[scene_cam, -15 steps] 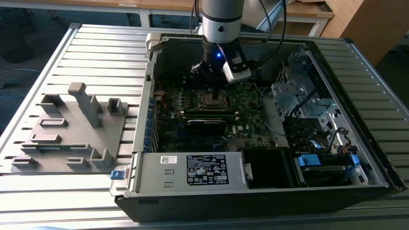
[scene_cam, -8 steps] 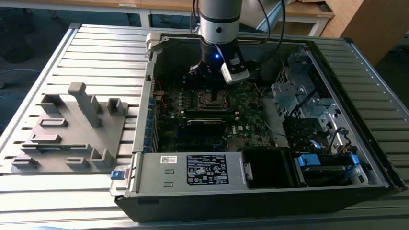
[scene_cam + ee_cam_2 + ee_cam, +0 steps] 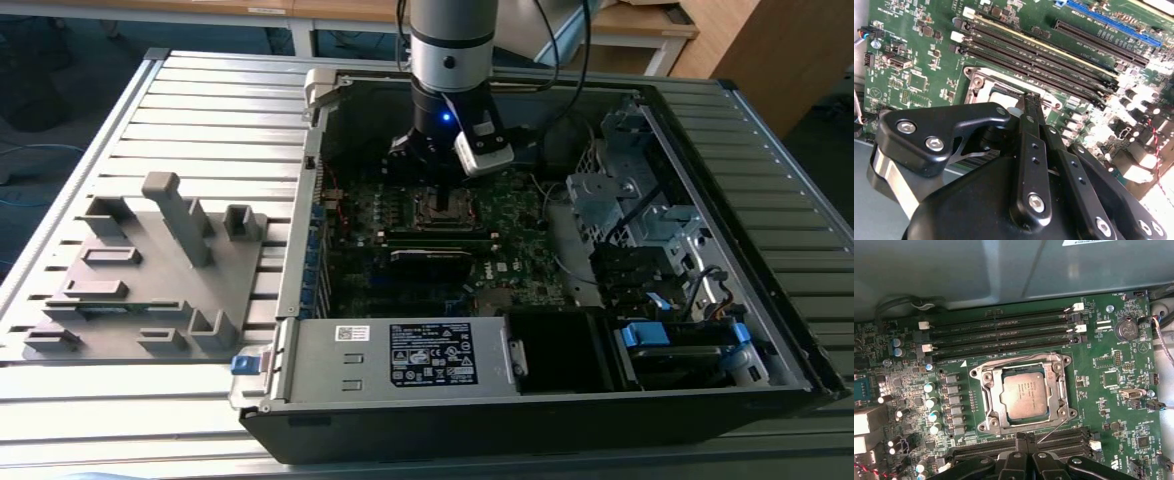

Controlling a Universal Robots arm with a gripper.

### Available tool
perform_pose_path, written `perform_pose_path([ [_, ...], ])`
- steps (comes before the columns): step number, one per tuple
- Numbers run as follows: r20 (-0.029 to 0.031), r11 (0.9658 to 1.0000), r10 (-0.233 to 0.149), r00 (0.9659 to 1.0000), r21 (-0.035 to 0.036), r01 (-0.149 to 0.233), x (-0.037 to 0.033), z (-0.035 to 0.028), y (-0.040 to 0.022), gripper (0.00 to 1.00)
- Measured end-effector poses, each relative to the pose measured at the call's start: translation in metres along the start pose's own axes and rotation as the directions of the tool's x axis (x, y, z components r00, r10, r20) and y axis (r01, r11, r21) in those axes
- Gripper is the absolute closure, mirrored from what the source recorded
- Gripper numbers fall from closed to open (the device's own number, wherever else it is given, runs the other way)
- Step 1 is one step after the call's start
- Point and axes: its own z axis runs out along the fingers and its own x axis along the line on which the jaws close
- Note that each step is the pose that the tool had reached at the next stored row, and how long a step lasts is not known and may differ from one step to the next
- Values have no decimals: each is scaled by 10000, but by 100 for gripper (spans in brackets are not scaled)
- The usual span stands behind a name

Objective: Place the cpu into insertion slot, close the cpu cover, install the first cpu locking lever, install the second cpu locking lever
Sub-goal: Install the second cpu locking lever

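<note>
Fingertips of your black gripper (image 3: 1025,440) meet, pinched together with nothing between them, at one edge of the silver-rimmed square insertion slot (image 3: 1023,392) on the green motherboard (image 3: 1114,370). You see the small silver-grey square cpu (image 3: 1025,395) lying flat in that slot, framed by the thin silvery cpu cover (image 3: 988,395) (a thin wire lever (image 3: 1051,432) slants beside the fingertips).

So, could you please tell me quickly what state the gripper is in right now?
Gripper: jaws shut together, holding nothing, poised at the edge of the cpu cover, which lies closed over the cpu.
</note>
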Motion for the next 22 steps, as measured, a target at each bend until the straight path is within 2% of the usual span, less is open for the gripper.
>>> perform_pose_path([
  [9,1,10000,2,10000,-1,-2,-3,2,-32,89],
  [16,4,10000,0,10000,1,0,41,1,-56,89],
  [22,5,10000,0,10000,-1,0,63,42,-67,89],
])
